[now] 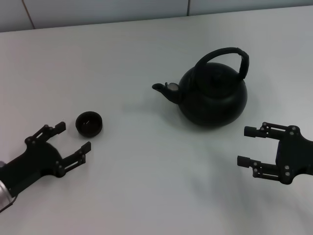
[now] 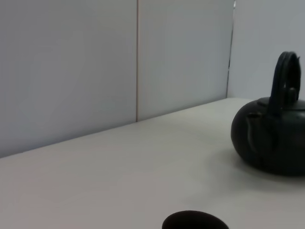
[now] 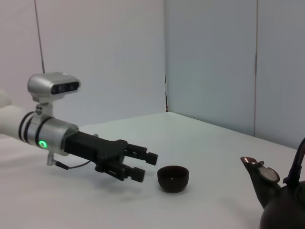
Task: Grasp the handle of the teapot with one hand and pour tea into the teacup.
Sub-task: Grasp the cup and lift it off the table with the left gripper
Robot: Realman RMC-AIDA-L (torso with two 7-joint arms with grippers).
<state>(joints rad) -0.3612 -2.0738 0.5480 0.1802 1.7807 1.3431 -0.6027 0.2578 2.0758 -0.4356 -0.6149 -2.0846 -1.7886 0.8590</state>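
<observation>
The matte-black teapot (image 1: 213,96) stands on the white table right of centre, its spout (image 1: 163,89) pointing left and its arched handle (image 1: 226,55) upright over the lid. It also shows in the left wrist view (image 2: 271,138) and the right wrist view (image 3: 286,205). The small black teacup (image 1: 89,123) sits at the left, also in the left wrist view (image 2: 194,222) and right wrist view (image 3: 173,178). My left gripper (image 1: 73,140) is open and empty, just in front of the teacup; it shows in the right wrist view (image 3: 144,166). My right gripper (image 1: 246,146) is open and empty, in front of the teapot to its right.
The white table (image 1: 146,186) reaches back to a pale panelled wall (image 1: 98,10). Nothing else stands on it.
</observation>
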